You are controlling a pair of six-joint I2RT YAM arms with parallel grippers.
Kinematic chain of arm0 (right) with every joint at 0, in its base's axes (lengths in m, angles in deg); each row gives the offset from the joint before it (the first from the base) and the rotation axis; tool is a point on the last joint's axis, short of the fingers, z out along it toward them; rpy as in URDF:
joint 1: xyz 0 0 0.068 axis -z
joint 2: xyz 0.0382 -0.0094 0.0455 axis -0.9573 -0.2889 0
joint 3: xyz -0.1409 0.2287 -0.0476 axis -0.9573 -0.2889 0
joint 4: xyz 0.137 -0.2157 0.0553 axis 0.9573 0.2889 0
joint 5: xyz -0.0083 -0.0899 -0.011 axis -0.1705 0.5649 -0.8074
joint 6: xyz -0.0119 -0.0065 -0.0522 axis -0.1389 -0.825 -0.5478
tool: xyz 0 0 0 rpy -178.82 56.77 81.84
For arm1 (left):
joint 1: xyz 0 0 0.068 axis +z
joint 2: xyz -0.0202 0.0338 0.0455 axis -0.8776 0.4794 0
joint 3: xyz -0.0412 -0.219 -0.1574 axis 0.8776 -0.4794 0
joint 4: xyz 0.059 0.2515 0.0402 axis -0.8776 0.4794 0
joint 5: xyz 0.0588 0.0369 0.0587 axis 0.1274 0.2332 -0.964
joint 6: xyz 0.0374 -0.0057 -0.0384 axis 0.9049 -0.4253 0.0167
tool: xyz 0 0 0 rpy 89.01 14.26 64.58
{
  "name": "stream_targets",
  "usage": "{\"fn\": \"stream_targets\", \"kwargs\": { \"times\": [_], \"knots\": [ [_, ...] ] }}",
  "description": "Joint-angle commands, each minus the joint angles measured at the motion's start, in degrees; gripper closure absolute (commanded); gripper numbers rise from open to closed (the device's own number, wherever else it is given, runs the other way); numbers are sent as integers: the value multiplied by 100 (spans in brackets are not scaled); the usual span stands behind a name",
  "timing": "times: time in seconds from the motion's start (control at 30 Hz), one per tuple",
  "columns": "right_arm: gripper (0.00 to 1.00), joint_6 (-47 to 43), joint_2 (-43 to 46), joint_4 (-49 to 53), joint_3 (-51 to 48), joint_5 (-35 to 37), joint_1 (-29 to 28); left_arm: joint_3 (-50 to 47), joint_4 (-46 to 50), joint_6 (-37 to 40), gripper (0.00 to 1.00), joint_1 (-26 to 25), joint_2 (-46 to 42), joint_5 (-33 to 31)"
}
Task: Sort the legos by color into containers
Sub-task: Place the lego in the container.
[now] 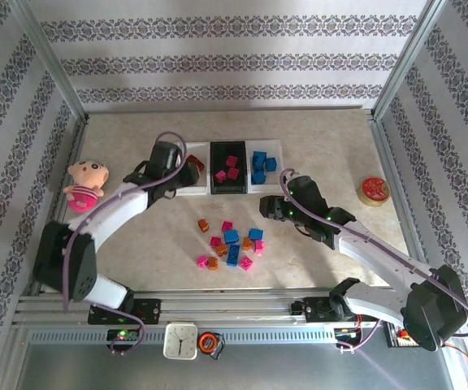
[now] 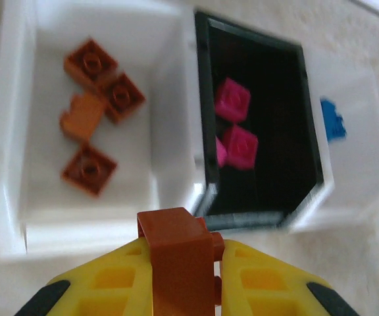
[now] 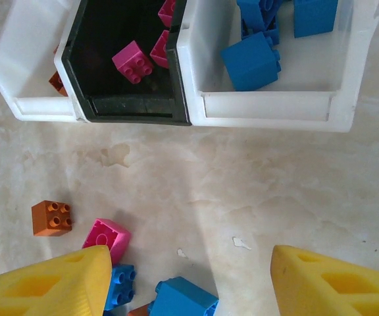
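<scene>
The left hand clamps an orange-brown lego, seemingly just short of the left white container. The right hand, fingers apart, hangs above loose legos on the tabletop.

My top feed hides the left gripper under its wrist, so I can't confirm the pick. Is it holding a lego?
Observer: Yes, the left gripper is shut on an orange-brown lego.
Operator: Which tray is it facing?
Observer: The left white tray, which holds four orange-brown legos.
Operator: And the right gripper?
Observer: The right gripper is open, with nothing between its fingers.
</scene>
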Motion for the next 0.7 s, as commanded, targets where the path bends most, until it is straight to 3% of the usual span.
{"fn": "stream_targets", "kwargs": {
  "times": [0.0, 0.13, 0.33, 0.57, 0.67],
  "knots": [
    [35, 112, 228, 137, -105, 181, 79, 593, 44, 213, 80, 176, 826, -140],
    [35, 130, 439, 209, -188, 193, 111, 1502, 446, 457, 80, 191, 1681, -446],
    [33, 169, 560, 213, -299, 141, 140, 2115, 714, 504, 56, 189, 2228, -432],
    [32, 152, 431, 144, -299, 114, 156, 1488, 550, 515, 30, -35, 1250, -253],
    [32, 155, 366, 81, -308, 102, 166, 841, 503, 463, 28, -230, 571, -204]
  ]
}}
